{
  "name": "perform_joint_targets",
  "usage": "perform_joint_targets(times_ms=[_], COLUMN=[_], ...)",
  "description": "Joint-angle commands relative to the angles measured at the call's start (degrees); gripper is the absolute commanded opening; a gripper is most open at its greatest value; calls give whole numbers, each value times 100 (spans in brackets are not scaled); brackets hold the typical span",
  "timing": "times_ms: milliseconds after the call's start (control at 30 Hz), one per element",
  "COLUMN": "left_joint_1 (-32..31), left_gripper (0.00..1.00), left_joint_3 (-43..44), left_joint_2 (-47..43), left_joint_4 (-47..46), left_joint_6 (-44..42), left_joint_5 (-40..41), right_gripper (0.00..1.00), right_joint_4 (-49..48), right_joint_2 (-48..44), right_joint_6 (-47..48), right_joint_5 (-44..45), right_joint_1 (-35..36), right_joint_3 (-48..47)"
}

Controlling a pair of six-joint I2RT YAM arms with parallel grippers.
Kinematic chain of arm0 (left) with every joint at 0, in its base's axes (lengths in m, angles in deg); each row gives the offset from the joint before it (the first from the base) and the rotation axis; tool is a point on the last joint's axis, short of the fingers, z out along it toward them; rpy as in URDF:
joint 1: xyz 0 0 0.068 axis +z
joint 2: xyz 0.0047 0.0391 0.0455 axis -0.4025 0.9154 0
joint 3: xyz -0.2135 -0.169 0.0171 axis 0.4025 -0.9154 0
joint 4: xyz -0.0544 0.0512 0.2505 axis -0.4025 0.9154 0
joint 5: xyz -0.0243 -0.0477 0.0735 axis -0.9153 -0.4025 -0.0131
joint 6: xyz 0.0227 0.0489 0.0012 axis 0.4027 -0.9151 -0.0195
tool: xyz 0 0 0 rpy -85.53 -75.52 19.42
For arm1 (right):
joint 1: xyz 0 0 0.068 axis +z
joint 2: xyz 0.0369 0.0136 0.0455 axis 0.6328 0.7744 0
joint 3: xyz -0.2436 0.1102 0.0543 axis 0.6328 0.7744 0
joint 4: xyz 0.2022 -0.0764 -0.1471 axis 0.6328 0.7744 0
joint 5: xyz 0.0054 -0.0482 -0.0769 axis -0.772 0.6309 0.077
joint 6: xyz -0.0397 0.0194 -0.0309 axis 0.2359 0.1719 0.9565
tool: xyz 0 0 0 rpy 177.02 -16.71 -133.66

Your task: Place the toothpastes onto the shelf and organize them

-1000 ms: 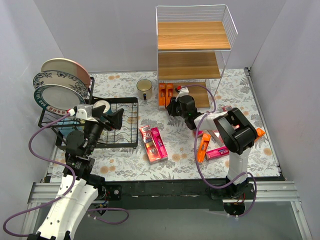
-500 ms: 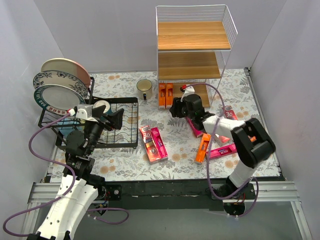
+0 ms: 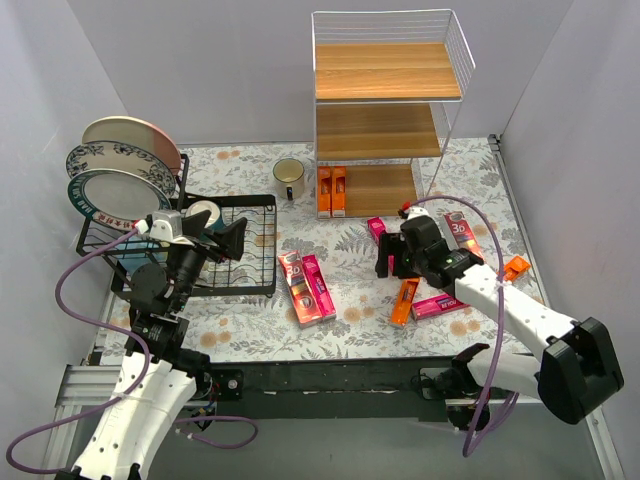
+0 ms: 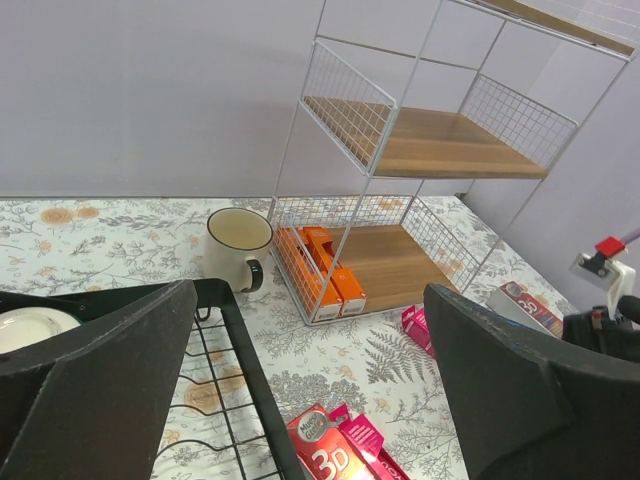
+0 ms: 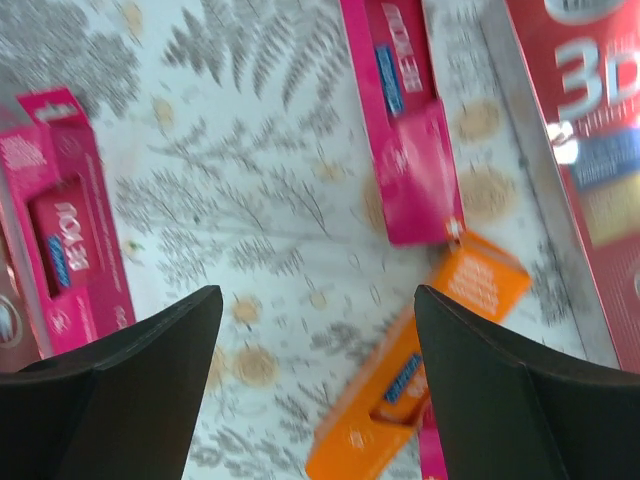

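Note:
The shelf [image 3: 380,100] stands at the back, with two orange toothpastes [image 3: 331,190] side by side on its bottom board. More toothpastes lie on the table: a red and a pink carton [image 3: 305,285] in the middle, a pink one [image 3: 377,228], a red "3D" one [image 3: 458,228], an orange one [image 3: 404,300] and a pink one [image 3: 440,305]. My right gripper [image 3: 395,262] hovers open and empty above the table; below it are the orange carton [image 5: 420,380] and a pink carton [image 5: 405,120]. My left gripper [image 3: 225,240] is open and empty over the dish rack.
A black wire dish rack [image 3: 250,205] with plates [image 3: 125,165] stands at the left. A mug [image 3: 289,178] sits beside the shelf's left foot. Another orange carton [image 3: 516,266] lies near the right edge.
My right arm has pulled back from the foot of the shelf toward the near right, and its gripper has gone from shut to open. The left arm has not moved.

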Motion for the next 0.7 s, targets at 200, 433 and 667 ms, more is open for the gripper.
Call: perform_joint_targets(times_ms=[200,433,667], left_joint_1=[-24,-33,-33], left_gripper=[98,98,98], left_joint_3=[50,33,24], left_joint_2=[-13,-31,-14], left_joint_4=[5,5,5], left_joint_6=[-60,-69,-69], left_joint_5=[-45,-46,-37], right_gripper=[85,83,74], right_joint_4=[1594,1182,768], right_joint_2=[-489,21,618], right_joint_6=[-618,-487,-206], right_joint_5=[396,397,-94], right_joint_1=[-25,-52,-69], right_joint_3=[455,596,543])
